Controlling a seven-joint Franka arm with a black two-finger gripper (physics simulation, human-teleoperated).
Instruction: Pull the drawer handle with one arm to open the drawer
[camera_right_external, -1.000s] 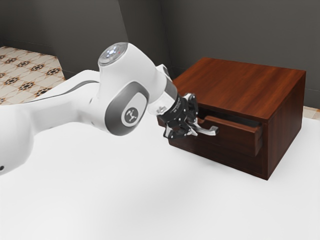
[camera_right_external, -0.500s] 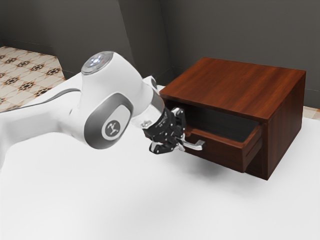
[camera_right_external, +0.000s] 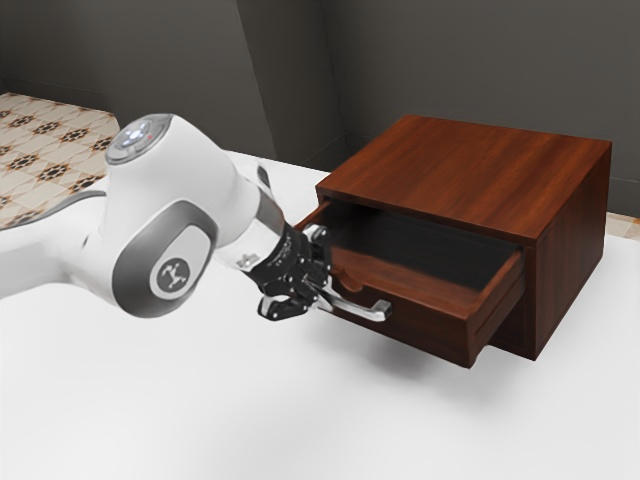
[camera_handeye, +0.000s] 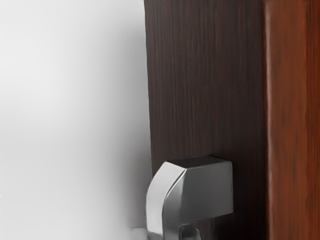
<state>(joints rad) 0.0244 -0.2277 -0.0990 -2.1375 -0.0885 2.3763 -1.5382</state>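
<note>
Item under inspection: a dark red-brown wooden drawer (camera_right_external: 415, 318) set in a matching cabinet (camera_right_external: 470, 165), which stands on the white table (camera_right_external: 300, 420) at about 3 o'clock from the centre of the exterior view. The drawer projects well out of the cabinet toward 8 o'clock, with its dark interior exposed. A silver bar handle (camera_right_external: 362, 307) is mounted on the drawer's front. In the wrist view, the handle's angled metal bracket (camera_handeye: 192, 192) sits against the dark-grained drawer front (camera_handeye: 205, 85).

Change noted: against half a second ago, the drawer stands further out. The arm has drawn back toward the exterior view's left.

Arm pose: the white arm (camera_right_external: 170, 240) reaches in from 9 o'clock, its wrist angled down toward 4 o'clock. The black gripper (camera_right_external: 310, 295) is clenched on the handle's near end, with the bar extending from it toward 4 o'clock.
</note>
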